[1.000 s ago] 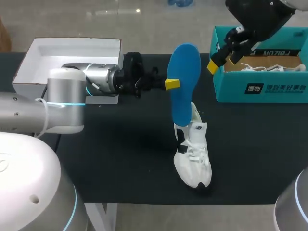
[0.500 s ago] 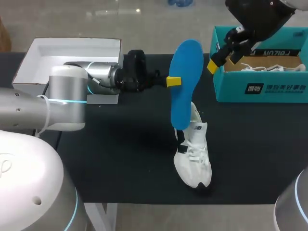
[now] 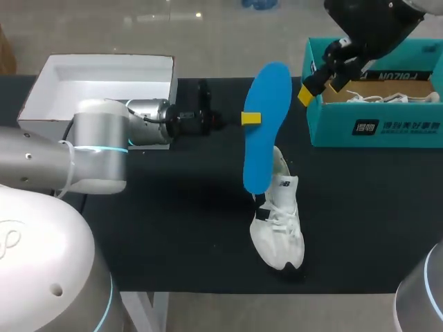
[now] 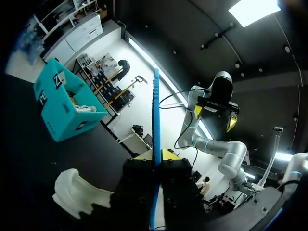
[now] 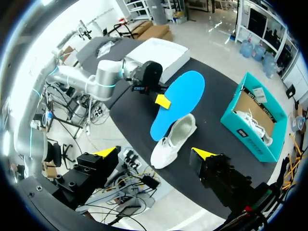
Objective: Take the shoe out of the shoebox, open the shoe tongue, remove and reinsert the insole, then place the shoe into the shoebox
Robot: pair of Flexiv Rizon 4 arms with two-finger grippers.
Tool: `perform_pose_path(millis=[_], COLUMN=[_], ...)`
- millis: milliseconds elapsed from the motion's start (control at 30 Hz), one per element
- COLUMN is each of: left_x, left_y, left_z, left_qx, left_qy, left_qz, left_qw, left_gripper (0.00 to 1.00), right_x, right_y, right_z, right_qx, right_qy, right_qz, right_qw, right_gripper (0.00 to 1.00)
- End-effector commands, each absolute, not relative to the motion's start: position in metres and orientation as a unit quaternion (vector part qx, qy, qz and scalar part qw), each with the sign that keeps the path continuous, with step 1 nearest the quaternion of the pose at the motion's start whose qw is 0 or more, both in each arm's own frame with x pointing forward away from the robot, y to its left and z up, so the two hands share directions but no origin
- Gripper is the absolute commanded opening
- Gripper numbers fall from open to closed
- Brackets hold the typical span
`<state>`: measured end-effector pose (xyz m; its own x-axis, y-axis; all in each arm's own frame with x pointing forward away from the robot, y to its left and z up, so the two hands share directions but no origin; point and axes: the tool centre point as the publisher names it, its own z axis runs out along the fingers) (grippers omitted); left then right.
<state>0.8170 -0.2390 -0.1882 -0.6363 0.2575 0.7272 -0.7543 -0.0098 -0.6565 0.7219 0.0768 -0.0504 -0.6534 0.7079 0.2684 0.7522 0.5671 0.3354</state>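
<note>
Left fingers: the left gripper (image 3: 252,117) comes in from the left arm (image 3: 97,149), stretched level above the desk (image 3: 173,228). Its yellow-tipped fingers (image 4: 168,154) are clamped on the insole from both sides, about halfway along its length.
Insole: blue (image 3: 261,128), held off the desk and tilted about halfway between upright and flat. Its broad face shows in the head view, and from the left wrist it is edge-on, a thin blue line (image 4: 156,110) between the fingers.
Insole and shoe: the insole's lower tip is over the shoe's heel end – whether it touches the shoe I cannot tell.
Shoe: white (image 3: 280,225), out of the box, upright on its sole near the middle of the desk. Its toe points to the near edge and its heel opening to the far side.
Shoebox: teal (image 3: 377,128), open, at the far right of the desk, well apart from the shoe. Something white with laces lies inside.
White box: an open white box (image 3: 104,72) sits at the far left, just behind the left arm's wrist.
Right fingers: the right gripper (image 5: 155,152) hangs high above the desk near the shoebox's left corner – its fingers (image 5: 107,152) are spread wide, with nothing between them.
</note>
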Motion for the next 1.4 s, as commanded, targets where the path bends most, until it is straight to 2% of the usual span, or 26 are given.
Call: perform_pose_path(millis=[33,300,667,1400], left_x=[0.813,0.839,0.877,0.886], left_y=[-0.238,-0.24,-0.254,-0.258], left_z=[-0.184,-0.196,-0.211,-0.223], left_qx=[0.225,0.283,0.33,0.339], left_qy=[-0.592,-0.566,-0.568,-0.555], left_qz=[0.678,0.656,0.628,0.627], left_qw=[0.373,0.411,0.417,0.429], left_gripper=[0.0,0.0,0.0,0.0], right_x=[0.724,0.724,0.724,0.724], right_y=[0.078,0.078,0.078,0.078], right_z=[-0.051,-0.051,-0.051,-0.051], right_qx=[-0.413,-0.413,-0.413,-0.413], right_qy=[-0.884,-0.884,-0.884,-0.884], right_qz=[-0.213,-0.213,-0.213,-0.213], right_qw=[0.053,0.053,0.053,0.053], right_gripper=[1.0,1.0,1.0,1.0])
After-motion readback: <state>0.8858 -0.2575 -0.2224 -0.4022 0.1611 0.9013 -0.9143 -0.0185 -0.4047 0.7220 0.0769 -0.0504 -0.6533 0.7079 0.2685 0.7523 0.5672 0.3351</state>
